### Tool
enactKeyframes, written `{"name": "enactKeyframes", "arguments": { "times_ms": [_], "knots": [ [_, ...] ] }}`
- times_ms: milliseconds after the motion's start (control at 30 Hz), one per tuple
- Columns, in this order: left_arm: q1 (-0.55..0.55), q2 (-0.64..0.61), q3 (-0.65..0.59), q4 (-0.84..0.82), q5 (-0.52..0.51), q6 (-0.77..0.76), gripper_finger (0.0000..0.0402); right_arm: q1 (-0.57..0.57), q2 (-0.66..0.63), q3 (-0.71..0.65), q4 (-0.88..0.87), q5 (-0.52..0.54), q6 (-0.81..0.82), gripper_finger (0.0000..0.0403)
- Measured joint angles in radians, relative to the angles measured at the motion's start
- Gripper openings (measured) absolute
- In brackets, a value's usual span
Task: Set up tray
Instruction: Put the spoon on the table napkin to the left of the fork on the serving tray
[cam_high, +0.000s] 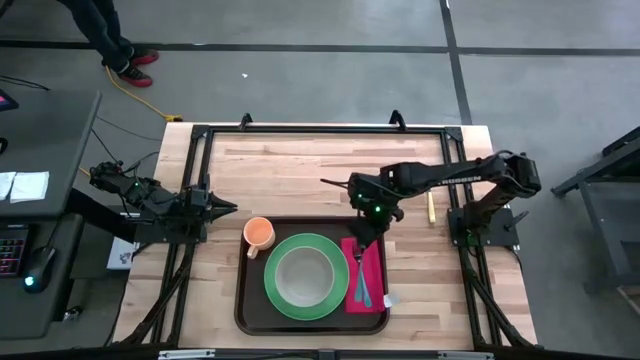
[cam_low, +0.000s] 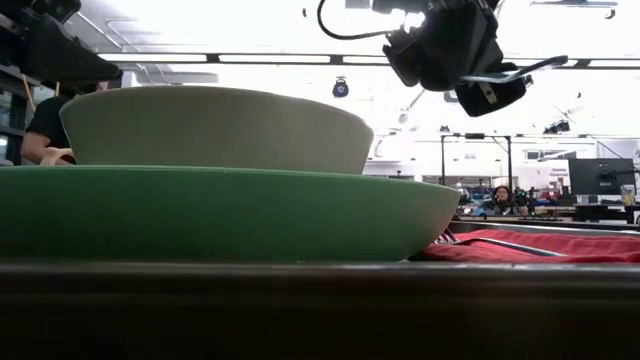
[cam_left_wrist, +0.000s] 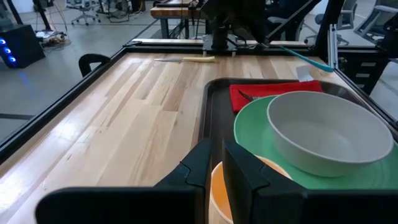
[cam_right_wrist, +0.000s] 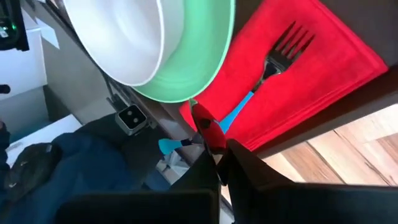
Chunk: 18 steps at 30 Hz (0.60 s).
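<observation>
One knife (cam_high: 431, 207) lies beside the tray (cam_high: 243, 308), on bare tabletop (cam_high: 300, 170).

The tray (cam_high: 241, 300), dark brown, rectangular with rounded corners and a raised rim, lies flat at the desk's (cam_high: 300, 165) near edge, midway between its sides.

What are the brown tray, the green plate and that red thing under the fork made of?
The tray looks like dark brown moulded plastic: rounded corners, raised rim, dull sheen. The green plate seems glazed ceramic or hard plastic, smooth and evenly coloured; I cannot tell which. The red napkin looks like cloth or paper, matte, soft-edged, under the fork.
</observation>
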Motion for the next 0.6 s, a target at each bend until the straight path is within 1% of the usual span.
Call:
{"name": "enactKeyframes", "arguments": {
  "times_ms": [300,600],
  "knots": [
    [0.000,0.000,0.000,0.006,-0.008,-0.001,0.0069,0.034,0.085,0.000,0.036,-0.014,-0.036,0.0000],
    [0.000,0.000,0.000,0.005,-0.015,-0.015,0.0069,0.037,0.127,0.000,0.062,-0.010,-0.056,0.0000]
  ]
}}
